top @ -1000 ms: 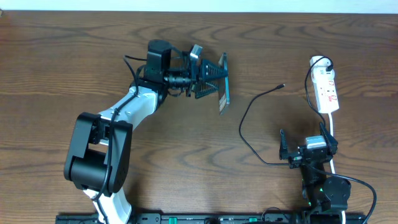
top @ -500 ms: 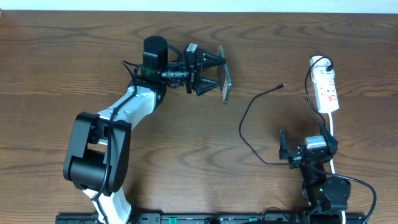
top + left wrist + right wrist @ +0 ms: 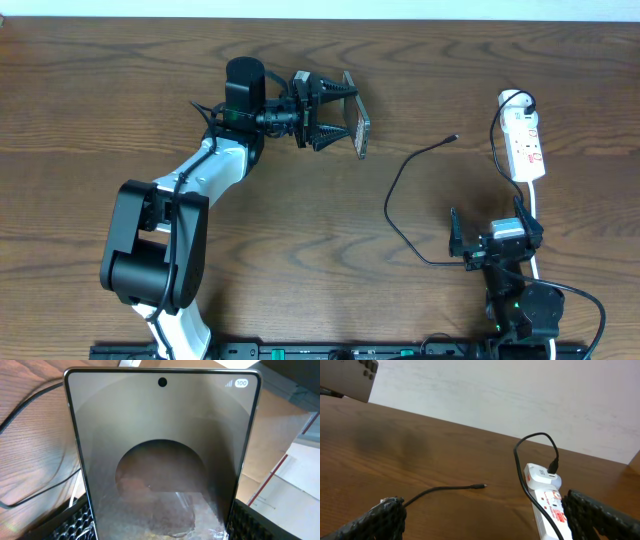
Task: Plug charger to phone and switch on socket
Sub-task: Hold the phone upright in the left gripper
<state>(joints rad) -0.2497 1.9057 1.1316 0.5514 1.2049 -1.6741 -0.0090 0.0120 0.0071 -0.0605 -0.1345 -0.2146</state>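
My left gripper (image 3: 343, 118) is shut on the phone (image 3: 362, 128) and holds it on edge above the table, just right of centre. In the left wrist view the phone's lit screen (image 3: 162, 450) fills the frame between my fingers (image 3: 75, 522). The phone's grey back (image 3: 350, 377) shows at the top left of the right wrist view. The charger cable (image 3: 400, 180) curves across the table, its free tip (image 3: 456, 138) lying bare on the wood; its tip (image 3: 482, 486) lies ahead of my right gripper. Its black plug (image 3: 524, 101) sits in the white socket strip (image 3: 524, 145). My right gripper (image 3: 497, 245) stands open and empty near the front edge.
The socket strip's white cord (image 3: 535, 215) runs toward the front beside my right gripper. The strip (image 3: 547, 502) lies just inside my right finger (image 3: 600, 515). Bare wooden table (image 3: 300, 220) lies between the two arms.
My left gripper has drawn the phone slightly toward the back of the table and turned it at the wrist. The right arm, cable and strip have not moved.
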